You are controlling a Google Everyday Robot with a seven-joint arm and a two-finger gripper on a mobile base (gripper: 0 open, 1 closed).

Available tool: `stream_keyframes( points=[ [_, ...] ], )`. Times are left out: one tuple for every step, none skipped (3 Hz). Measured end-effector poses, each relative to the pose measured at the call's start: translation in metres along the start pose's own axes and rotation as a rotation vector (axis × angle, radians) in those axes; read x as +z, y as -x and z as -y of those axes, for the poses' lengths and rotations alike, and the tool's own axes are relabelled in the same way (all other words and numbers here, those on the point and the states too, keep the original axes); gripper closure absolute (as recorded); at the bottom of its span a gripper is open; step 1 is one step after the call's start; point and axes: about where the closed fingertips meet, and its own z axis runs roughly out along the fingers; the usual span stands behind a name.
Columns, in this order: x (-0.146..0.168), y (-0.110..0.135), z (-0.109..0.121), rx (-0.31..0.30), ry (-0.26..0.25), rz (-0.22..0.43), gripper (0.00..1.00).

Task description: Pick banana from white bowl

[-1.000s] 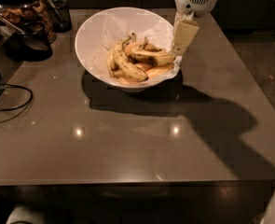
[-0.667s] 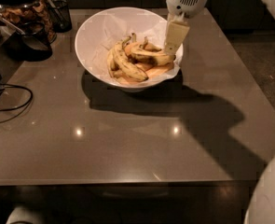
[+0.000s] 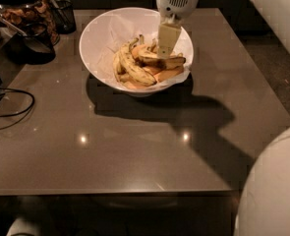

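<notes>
Camera view, pick of the banana from the bowl. The bowl (image 3: 101, 31) stands on the desk (image 3: 134, 146) near the middle of its far edge, well apart from the jars (image 3: 24, 9) at the far left corner and the cable (image 3: 12, 113) by the left edge. The hand (image 3: 167, 48) hangs from above into the right half of the bowl, its tip just over the fruit. Whether the hand is open or closed cannot be told from this angle, and no fruit is seen lifted by it. The banana (image 3: 157, 61), plump and bruised, lies in the right half of the bowl directly under the tip and slightly toward the near edge of the desk. Contact between tip and peel cannot be confirmed. Its long axis runs roughly parallel to the far edge, with the dark end toward the right edge. A slim banana (image 3: 132, 69) lies just beside it on the left, angled from far left to near right, and touches or nearly touches it. Judged from this layout, the coming move turns on a short, near-vertical descent, with the grip set across the left-to-right axis and clear of the slim neighbour.
</notes>
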Motion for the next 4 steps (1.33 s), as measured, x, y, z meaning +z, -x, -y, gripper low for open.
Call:
stream_keyframes(
  points=[
    [0.008,0.017,-0.002,0.008,0.022,0.006,0.51],
    [0.016,0.026,-0.003,0.018,0.047,0.011,0.51],
    [0.025,0.029,-0.005,0.029,0.077,0.01,0.51],
    [0.034,0.027,-0.006,0.036,0.103,0.007,0.53]
  ],
)
